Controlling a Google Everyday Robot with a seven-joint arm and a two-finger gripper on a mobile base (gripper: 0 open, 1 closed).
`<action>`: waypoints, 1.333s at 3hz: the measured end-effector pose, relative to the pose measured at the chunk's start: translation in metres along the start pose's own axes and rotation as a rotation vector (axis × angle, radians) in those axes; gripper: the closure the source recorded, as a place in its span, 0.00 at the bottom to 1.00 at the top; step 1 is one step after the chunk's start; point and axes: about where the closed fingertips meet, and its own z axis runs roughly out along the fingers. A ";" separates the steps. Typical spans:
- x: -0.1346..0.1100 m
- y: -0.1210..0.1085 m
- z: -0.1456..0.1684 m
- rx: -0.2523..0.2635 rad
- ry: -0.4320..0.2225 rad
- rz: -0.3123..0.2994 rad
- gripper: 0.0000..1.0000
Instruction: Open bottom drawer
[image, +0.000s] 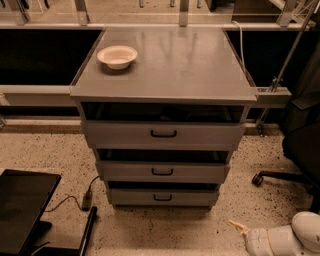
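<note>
The grey cabinet has three drawers stacked under a flat top. The bottom drawer (190, 198) is the narrowest and lowest, with a small black handle (162, 198) at its centre, and its front sits pushed in. My gripper (240, 229) is at the bottom right, low over the floor, on a white arm (290, 239). It is to the right of and below the bottom drawer, apart from it, and points left towards the cabinet. Part of the gripper lies beyond the bottom edge of the view.
The mid-width drawer (200, 171) and the widest drawer (210, 134) sit above it. A white bowl (117, 56) stands on the cabinet top (185, 65). A black panel (22, 205) and cable (82, 197) lie on the floor at left. An office chair base (282, 177) is at right.
</note>
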 end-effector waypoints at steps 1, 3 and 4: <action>0.001 0.000 0.001 -0.002 -0.002 0.001 0.00; 0.031 -0.011 0.042 -0.057 -0.056 -0.039 0.00; 0.043 -0.051 0.102 -0.098 -0.163 -0.075 0.00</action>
